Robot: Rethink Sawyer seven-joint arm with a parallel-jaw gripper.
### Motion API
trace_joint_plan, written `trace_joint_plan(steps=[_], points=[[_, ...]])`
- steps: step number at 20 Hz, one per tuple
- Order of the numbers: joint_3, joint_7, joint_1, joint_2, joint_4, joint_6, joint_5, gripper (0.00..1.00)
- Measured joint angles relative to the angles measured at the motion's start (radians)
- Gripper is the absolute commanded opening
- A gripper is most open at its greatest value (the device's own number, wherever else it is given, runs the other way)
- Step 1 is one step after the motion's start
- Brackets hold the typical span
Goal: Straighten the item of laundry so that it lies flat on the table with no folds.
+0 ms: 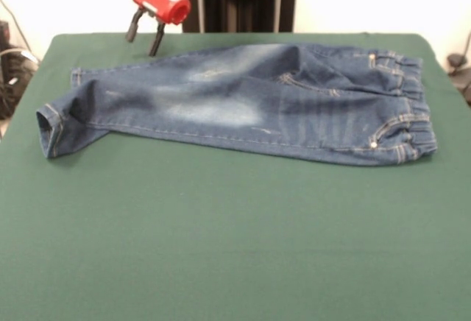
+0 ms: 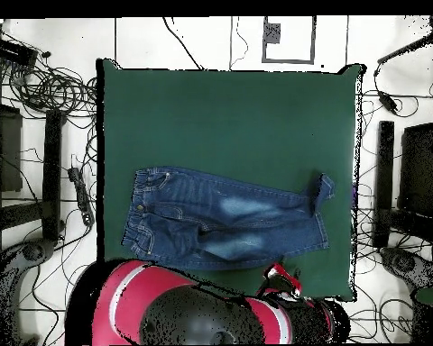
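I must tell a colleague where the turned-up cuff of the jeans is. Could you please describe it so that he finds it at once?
Start from the green table in the front view and find the jeans lying across its far half. Follow the legs away from the gathered waistband to the picture's left. There the nearer leg's cuff is bent toward the camera and shows its opening, while the other cuff lies flat.
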Motion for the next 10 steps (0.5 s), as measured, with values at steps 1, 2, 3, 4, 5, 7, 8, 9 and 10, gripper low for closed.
trace_joint_plan(steps=[1, 2, 3, 4, 5, 7, 8, 9, 10], points=[[0.004, 0.0, 0.0, -0.003, 0.0, 0.0, 0.0, 1.0], [0.008, 0.0, 0.0, -0.003, 0.0, 0.0, 0.0, 1.0], [0.013, 0.0, 0.0, -0.003, 0.0, 0.0, 0.0, 1.0], [0.02, 0.0, 0.0, -0.001, 0.0, 0.0, 0.0, 1.0], [0.024, 0.0, 0.0, 0.002, -0.001, 0.0, 0.0, 1.0], [0.028, 0.0, 0.0, 0.008, -0.002, 0.0, 0.001, 1.0], [0.03, 0.0, 0.0, 0.013, -0.003, 0.0, 0.003, 1.0], [0.031, 0.0, 0.0, 0.02, -0.004, 0.0, 0.006, 1.0], [0.033, 0.0, -0.001, 0.026, -0.005, 0.0, 0.01, 1.0]])
